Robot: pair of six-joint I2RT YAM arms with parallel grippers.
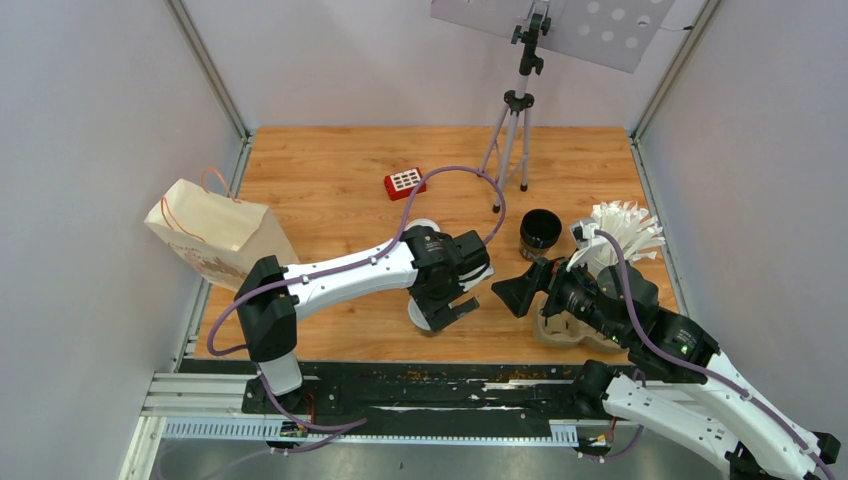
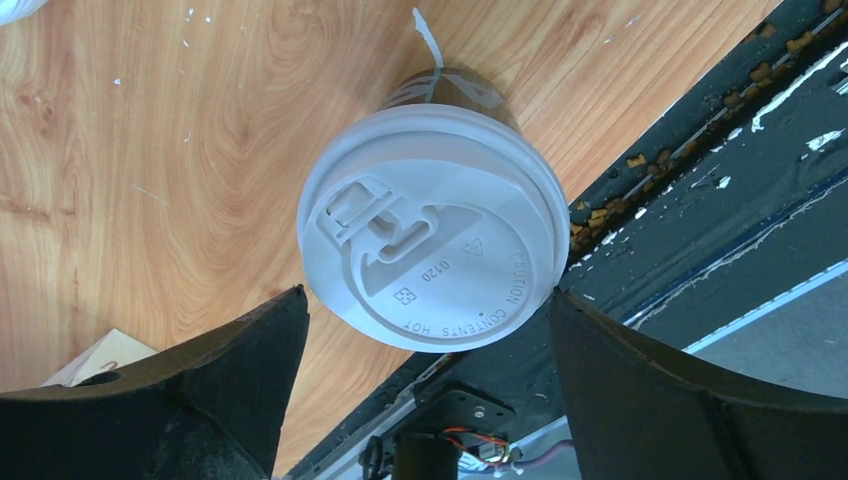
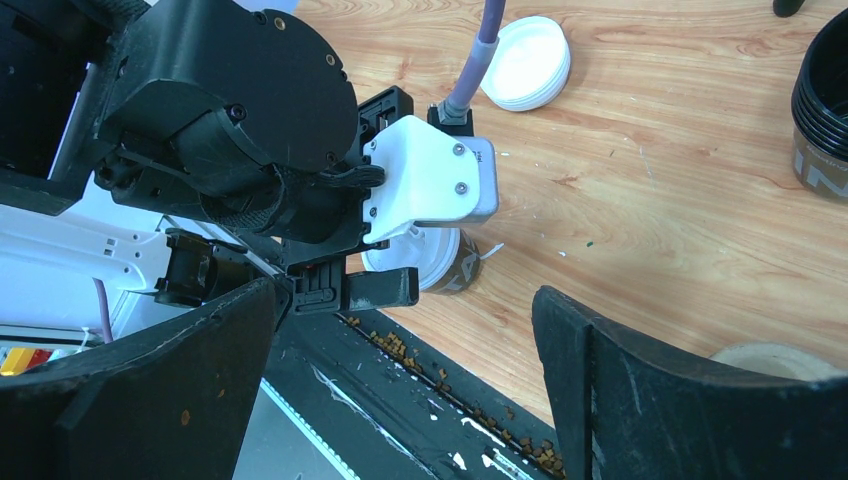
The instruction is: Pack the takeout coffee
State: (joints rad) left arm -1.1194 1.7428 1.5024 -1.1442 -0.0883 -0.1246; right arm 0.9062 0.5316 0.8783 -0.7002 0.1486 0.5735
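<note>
Pale grey walls close in a wooden tabletop, with a black rail running along its near edge where the two arms are bolted. One takeout coffee, a dark paper cup under a round white lid embossed with a hot-contents warning, stands upright on the wood right beside that rail, and brown crumbs are scattered close by. From above, the left gripper hangs directly over this cup. In its own wrist view its two black fingers stand wide apart on either side of the lid, and no firm clamp on the cup can be seen. The right gripper points leftward towards the cup from a little way off; its jaws are spread wide with nothing between them. Under the right arm sits a grey-brown moulded cup tray, mostly hidden. Behind it are a stack of black cups without lids and a white cup bristling with paper-wrapped straws. A small stack of white lids lies on the wood behind the left arm. At the far left a tan paper bag with handles leans against the wall. Further back are a small red object with white squares and a tripod.
</note>
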